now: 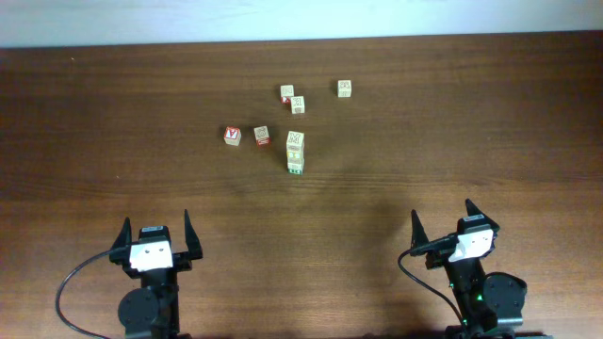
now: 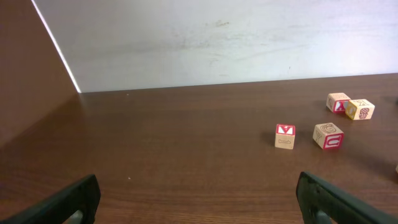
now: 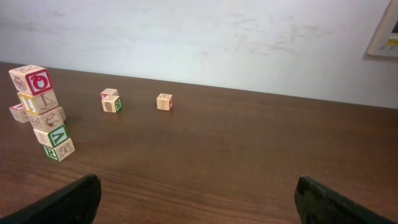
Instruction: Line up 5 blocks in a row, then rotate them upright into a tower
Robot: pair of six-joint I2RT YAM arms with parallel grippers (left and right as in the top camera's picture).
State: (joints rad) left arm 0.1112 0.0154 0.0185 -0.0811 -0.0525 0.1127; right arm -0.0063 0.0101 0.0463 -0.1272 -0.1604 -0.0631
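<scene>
While both arms sit at the near side, nothing is gripped. Left gripper (image 1: 157,226): fingers spread wide, empty. All the work lies forward, between the arms. Leftmost is the V cube (image 1: 232,136), not a target. Just right of it, a loose block (image 1: 261,136); then the stack (image 1: 295,153), apparently upright, long axis vertical, green-edged cube at its base. Behind the stack, a pair (image 1: 298,103) close together; further right, a lone block (image 1: 345,88). Right gripper (image 1: 442,215): spread wide too, empty. Stack looks about equally far from both. My call: left arm is nearer the loose block, right arm nearer the lone one; reach forward and inward either way.
</scene>
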